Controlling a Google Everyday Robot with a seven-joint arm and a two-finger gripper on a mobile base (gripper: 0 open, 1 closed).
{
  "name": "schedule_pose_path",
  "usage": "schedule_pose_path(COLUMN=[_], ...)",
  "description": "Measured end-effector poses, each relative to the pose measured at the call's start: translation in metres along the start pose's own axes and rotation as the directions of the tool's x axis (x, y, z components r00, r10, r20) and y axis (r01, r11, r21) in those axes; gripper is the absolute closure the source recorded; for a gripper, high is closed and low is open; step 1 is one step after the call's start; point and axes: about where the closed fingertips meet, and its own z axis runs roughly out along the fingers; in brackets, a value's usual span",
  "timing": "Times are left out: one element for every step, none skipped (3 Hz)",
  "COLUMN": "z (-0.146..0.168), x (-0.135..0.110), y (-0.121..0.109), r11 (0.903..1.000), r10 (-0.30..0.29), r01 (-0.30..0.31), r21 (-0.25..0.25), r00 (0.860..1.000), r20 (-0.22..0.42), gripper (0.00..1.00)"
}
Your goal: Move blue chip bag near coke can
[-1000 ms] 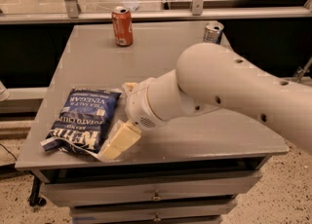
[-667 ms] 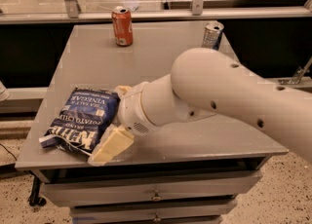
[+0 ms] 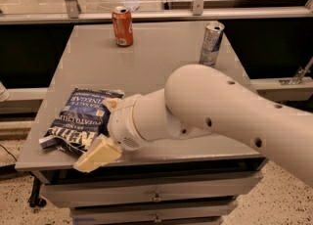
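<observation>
The blue chip bag [image 3: 73, 121] lies flat on the front left of the grey table [image 3: 156, 67], its white lettering upside down to the camera. The coke can [image 3: 122, 26] stands upright at the table's back, left of centre, far from the bag. My gripper [image 3: 104, 128] is at the bag's right edge, low over it. Its cream fingers [image 3: 98, 154] are spread apart, one at the bag's near corner and one by its far right side. The bag still rests on the table. My white arm hides the table's front right.
A taller slim silver-and-blue can [image 3: 212, 43] stands upright at the back right. The table's front edge runs just below the bag, with drawers [image 3: 156, 197] beneath. A glass barrier and rail [image 3: 156, 16] run behind the table.
My arm has swung left and closer to the camera, bringing the gripper further over the bag's right edge. The bag and both cans have not moved.
</observation>
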Motion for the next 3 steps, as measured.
schedule_pose_path(z=[0.0076, 0.0111, 0.0072], x=[-0.004, -0.0094, -0.0109], y=[0.0088, 0.0105, 0.0066], r11=[0.9997, 0.9991, 0.9973], r10=[0.023, 0.033, 0.039], r01=[-0.023, -0.034, -0.042], r21=[0.005, 0.025, 0.061], r00=[0.999, 0.998, 0.998], r20=[0.036, 0.053, 0.057], gripper=[0.41, 0.64, 0.88])
